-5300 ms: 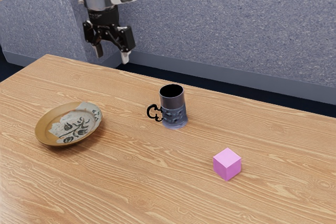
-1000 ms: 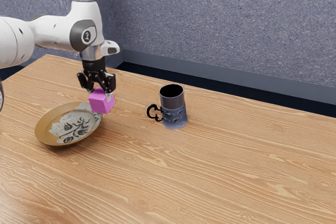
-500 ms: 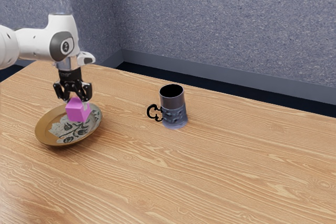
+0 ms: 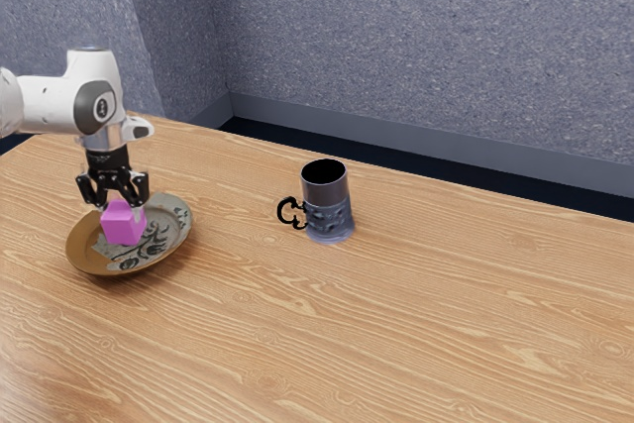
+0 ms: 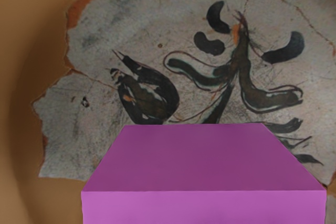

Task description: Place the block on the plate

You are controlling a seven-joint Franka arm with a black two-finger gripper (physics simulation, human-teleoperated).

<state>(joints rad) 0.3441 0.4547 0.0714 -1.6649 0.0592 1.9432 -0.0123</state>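
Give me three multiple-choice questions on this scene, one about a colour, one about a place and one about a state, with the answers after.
1. What colour is the mug?
A. bright yellow
B. dark blue-grey
C. white

2. Where is the block?
A. inside the mug
B. at the mug's handle
C. over the plate

3. What is the gripper doing?
A. gripping the block
B. standing open and empty
C. gripping the mug

Answers:
1: B, its dark blue-grey side shows in the exterior view.
2: C, the wrist view shows the plate's painted pattern beyond the block.
3: A, in the exterior view its fingers have the block between them, one at each side.
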